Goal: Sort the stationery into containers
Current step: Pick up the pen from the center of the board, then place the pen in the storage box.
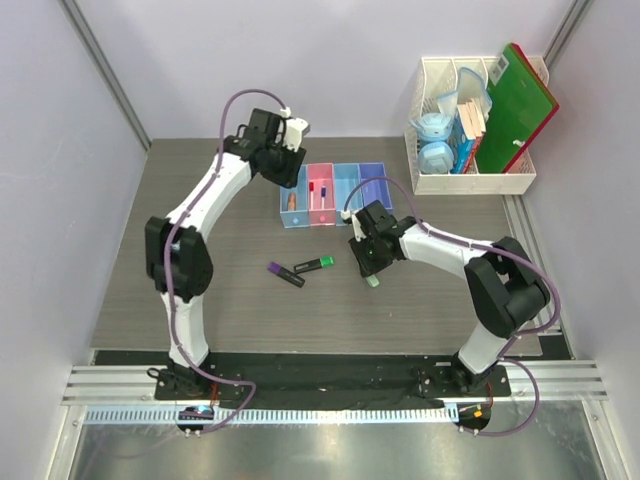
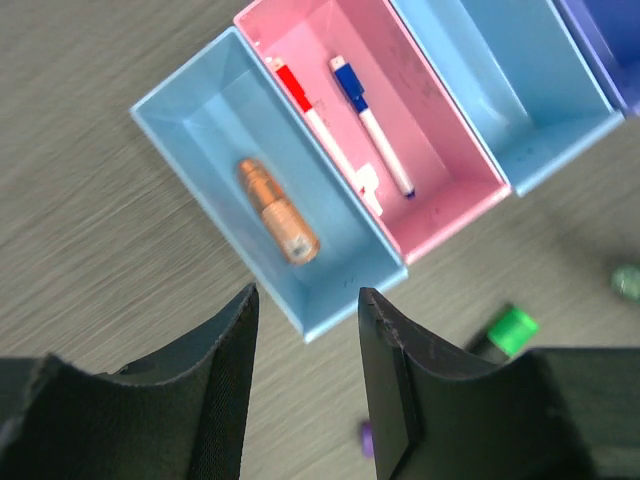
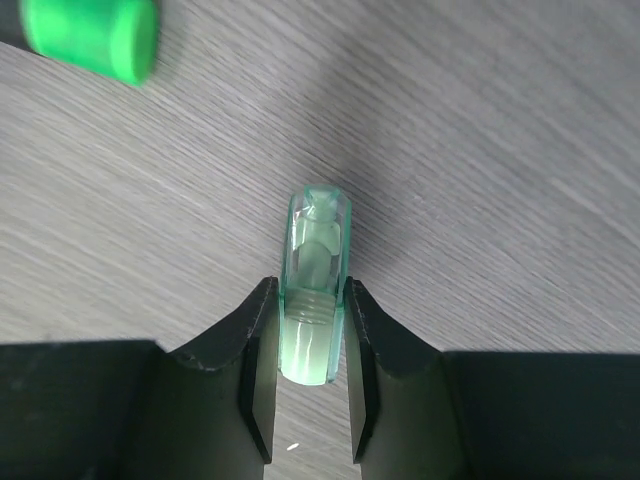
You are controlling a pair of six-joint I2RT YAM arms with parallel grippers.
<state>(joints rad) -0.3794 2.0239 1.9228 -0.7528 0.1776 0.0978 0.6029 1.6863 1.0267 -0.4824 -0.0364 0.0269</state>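
A short mint-green piece of translucent plastic [image 3: 318, 235] is pinched between the fingers of the right gripper [image 3: 311, 292], which are closed tight against its sides. It is found near the middle of the counter, a little toward the right edge. Whether it is clear of the grey surface cannot be told. It is held near its middle, and about half of its length juts past the fingertips, so a pivot or a slip from the grip is judged the chief risk if it is swung quickly.

The row of four joined plastic bins [image 1: 347, 190] (light blue, pink, light blue, purple) is set toward the far edge, about midway along it. The left gripper [image 2: 307, 295] is hung directly over the leftmost bin, its fingers partly open with nothing between them. A short orange cylindrical piece [image 2: 278, 210] is seen lying in that bin, and a thin white pen with a red cap [image 2: 300, 95] in the pink one beside it. A clash of the two arms is to be feared if the mint-green piece is carried to the bins while that space is occupied.

A black marker with a green end [image 1: 315, 265] and a black marker with a purple end [image 1: 285, 274] are left loose just beside the right gripper, on its left-edge side. Either could be knocked away by a low sweep. A release from too high could also see the piece bounced out of its bin.
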